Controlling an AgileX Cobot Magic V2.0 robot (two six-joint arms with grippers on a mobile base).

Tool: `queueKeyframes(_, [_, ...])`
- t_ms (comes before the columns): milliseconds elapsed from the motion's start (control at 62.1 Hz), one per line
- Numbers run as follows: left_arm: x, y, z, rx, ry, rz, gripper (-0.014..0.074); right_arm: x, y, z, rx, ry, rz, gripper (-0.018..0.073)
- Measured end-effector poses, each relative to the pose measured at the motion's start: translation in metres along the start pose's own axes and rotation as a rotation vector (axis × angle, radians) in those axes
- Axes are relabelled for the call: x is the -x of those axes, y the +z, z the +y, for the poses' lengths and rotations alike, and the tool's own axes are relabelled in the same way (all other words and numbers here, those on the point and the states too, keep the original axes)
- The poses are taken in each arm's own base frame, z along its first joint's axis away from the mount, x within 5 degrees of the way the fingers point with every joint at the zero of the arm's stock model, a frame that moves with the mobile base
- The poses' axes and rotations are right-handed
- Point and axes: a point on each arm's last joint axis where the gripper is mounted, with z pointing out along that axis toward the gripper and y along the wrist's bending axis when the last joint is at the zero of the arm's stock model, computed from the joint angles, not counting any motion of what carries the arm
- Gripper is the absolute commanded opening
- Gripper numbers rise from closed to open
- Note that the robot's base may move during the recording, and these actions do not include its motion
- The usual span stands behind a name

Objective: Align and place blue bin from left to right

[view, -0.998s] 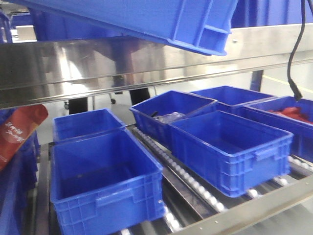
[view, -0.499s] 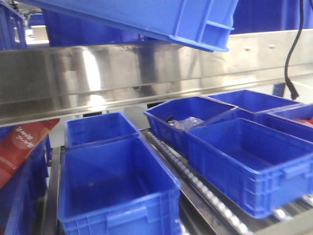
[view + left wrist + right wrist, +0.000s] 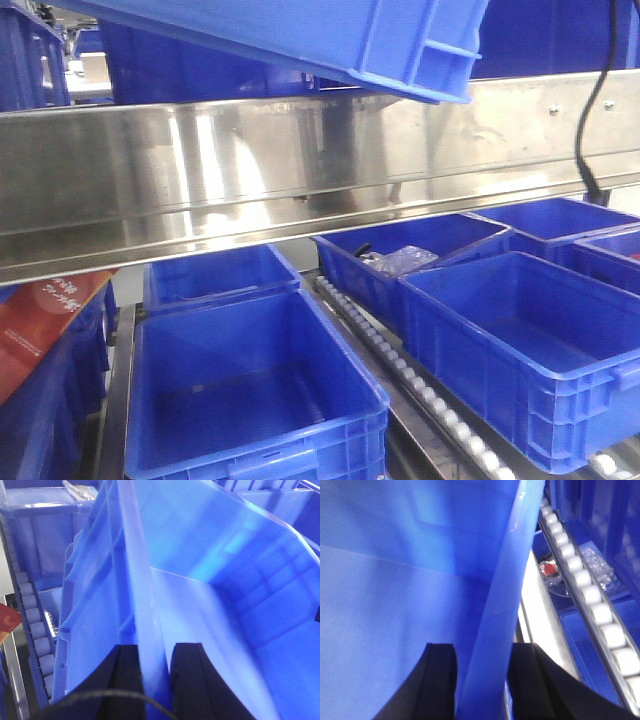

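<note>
Blue bin (image 3: 380, 40) tilted above steel rail (image 3: 300, 160), lower bins (image 3: 250, 390).

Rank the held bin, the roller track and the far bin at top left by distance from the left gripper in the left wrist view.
1. The held bin: its wall stands between the fingers of the left gripper.
2. The roller track: lower down, on the left.
3. The far bin: top left, beyond the rollers.
</note>
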Motion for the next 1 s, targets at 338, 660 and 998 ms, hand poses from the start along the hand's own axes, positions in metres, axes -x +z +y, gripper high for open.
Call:
queueKeyframes(338, [0.0, 0.0, 0.0, 0.0, 0.0, 0.0, 0.0012, 0.0001, 0.0, 0.0, 0.0, 0.0, -0.002, -0.0064])
queueKeyframes(660, [0.0, 0.0, 0.0, 0.0, 0.0, 0.0, 0.0012, 0.0001, 0.0, 0.0, 0.0, 0.0, -0.002, -0.0064])
queueKeyframes(998, [0.0, 0.0, 0.0, 0.0, -0.002, 0.0, 0.0012, 0.0001, 0.0, 0.0, 0.0, 0.0, -0.002, -0.0064])
